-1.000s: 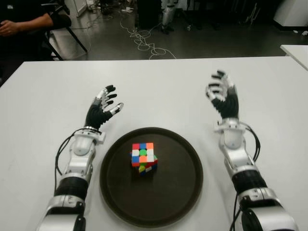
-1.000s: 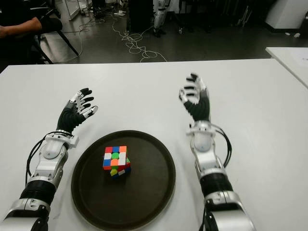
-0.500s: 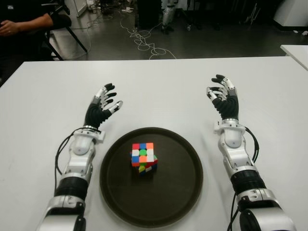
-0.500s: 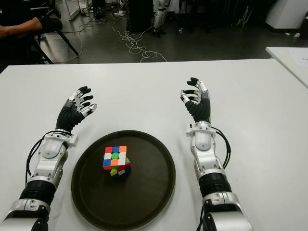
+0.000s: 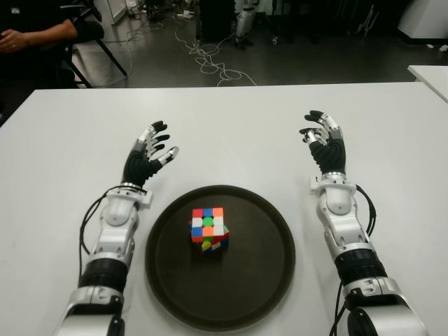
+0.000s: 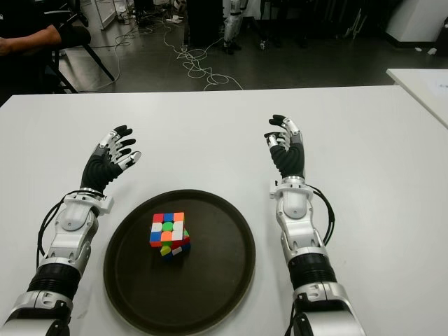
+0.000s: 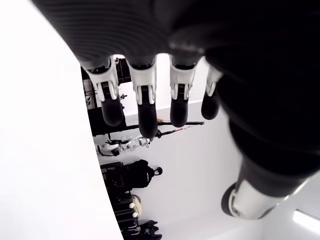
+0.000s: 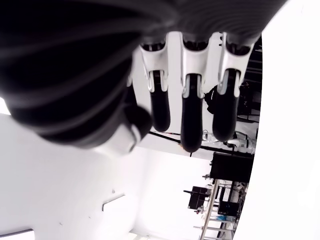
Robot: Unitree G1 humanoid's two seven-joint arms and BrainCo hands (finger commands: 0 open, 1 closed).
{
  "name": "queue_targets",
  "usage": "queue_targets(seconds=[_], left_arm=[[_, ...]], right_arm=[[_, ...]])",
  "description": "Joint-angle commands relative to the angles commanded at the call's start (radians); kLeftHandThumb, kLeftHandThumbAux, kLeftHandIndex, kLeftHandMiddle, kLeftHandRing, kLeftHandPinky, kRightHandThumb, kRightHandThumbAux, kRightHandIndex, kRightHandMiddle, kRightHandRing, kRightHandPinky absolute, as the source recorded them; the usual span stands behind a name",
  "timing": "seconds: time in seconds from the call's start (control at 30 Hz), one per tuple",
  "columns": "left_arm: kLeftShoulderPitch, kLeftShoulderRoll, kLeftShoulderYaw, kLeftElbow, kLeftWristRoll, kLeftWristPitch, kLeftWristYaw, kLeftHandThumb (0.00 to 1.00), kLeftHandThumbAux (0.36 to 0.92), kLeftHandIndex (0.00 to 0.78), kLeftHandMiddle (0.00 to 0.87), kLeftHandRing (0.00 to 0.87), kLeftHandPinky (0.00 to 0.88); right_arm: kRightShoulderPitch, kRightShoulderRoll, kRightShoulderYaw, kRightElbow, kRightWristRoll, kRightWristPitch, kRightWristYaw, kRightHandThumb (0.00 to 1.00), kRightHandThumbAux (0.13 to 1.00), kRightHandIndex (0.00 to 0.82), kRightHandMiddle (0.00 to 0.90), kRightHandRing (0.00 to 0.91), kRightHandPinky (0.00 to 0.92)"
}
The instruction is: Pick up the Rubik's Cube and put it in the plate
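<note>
Currently, Rubik's Cube [image 5: 208, 229] sits inside round dark plate [image 5: 266, 280], near plate centre, slightly toward robot's left; no hand touches it. Plate lies on white table [image 5: 231, 133], between both forearms. Left hand [image 5: 145, 159] shows beyond plate's left rim, fingers [image 7: 143, 102] extended and spread, holding nothing. Right hand [image 5: 325, 143] shows beyond plate's right rim, raised, fingers [image 8: 192, 115] loosely extended, slightly curved, holding nothing. Person's arm [image 5: 38, 31] visible at far left, behind table.
</note>
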Motion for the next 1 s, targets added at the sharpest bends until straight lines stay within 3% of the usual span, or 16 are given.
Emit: queue_targets(seconds=[0.43, 0.67, 1.0], left_arm=[[-0.016, -0.009, 0.014, 0.009, -0.023, 0.005, 0.0, 0.188, 0.759, 0.083, 0.13, 0.138, 0.14], [-0.02, -0.008, 0.028, -0.009, -0.032, 0.03, 0.012, 0.165, 0.733, 0.065, 0.093, 0.092, 0.097], [-0.02, -0.008, 0.036, -0.003, -0.016, 0.018, 0.056, 0.173, 0.745, 0.058, 0.096, 0.105, 0.122]], right_arm=[[-0.005, -0.006, 0.001, 0.002, -0.001, 0.019, 0.016, 0.686, 0.728, 0.402, 0.352, 0.39, 0.419], [-0.001, -0.013, 0.005, -0.002, -0.001, 0.02, 0.04, 0.689, 0.726, 0.406, 0.365, 0.395, 0.424], [0.001, -0.018, 0.003, 0.007, 0.007, 0.011, 0.078, 0.692, 0.725, 0.41, 0.385, 0.41, 0.434]])
